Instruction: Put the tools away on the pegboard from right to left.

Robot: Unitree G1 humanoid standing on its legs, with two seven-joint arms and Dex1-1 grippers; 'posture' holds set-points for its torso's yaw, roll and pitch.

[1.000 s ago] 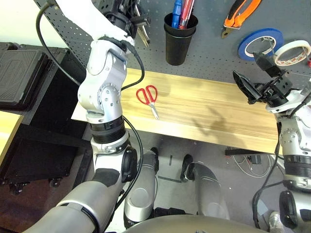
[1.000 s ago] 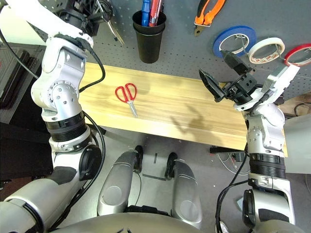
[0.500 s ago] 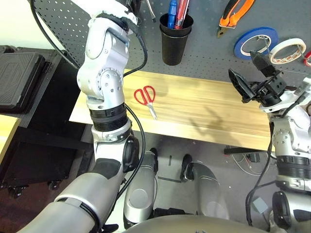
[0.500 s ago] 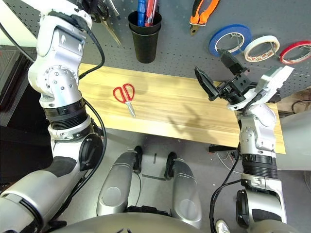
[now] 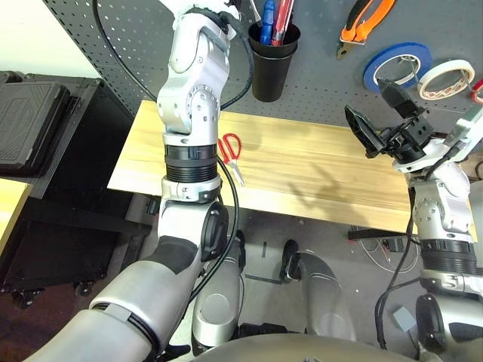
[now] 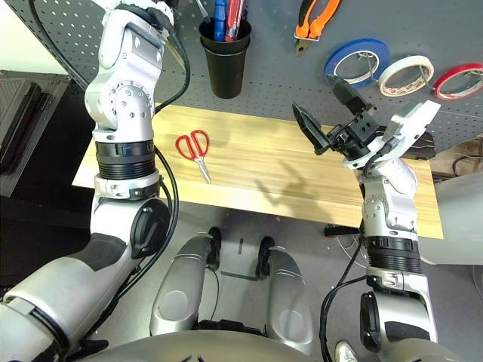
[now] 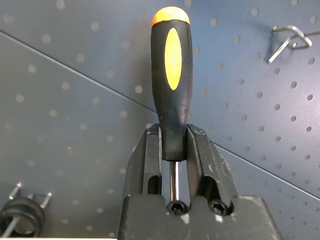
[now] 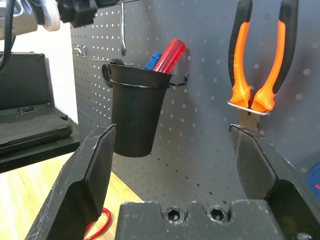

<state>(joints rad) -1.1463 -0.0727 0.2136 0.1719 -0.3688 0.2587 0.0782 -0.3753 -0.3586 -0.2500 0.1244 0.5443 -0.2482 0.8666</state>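
Left gripper (image 7: 172,150) closed on the screwdriver (image 7: 171,75), both fingers pressed on the lower end of the black-and-orange handle, handle pointing away from the wrist, metal shaft running back between the fingers. Raised high at the far left of the pegboard (image 5: 324,83), just left of the black cup (image 5: 272,60); thin shaft (image 8: 122,30) hanging down above and to the left of the cup rim. No contact seen between shaft and cup.

Right gripper (image 8: 175,155) wide open and empty, the two fingers far apart, held above the right part of the wooden table (image 5: 317,170) and facing the pegboard.

Inside the cup, a blue handle and a red handle, standing up. Right of the cup, the pliers (image 5: 362,23) hanging on a hook, orange-and-black handles up. Further right on the board, a blue tape roll (image 5: 396,64), then the white tape roll (image 5: 445,79), then a red tape roll (image 6: 456,81).

Red-handled scissors (image 6: 195,149) lying flat on the left part of the table, blades toward the near edge.

No readable brand, label or writing on any tool or on the board.
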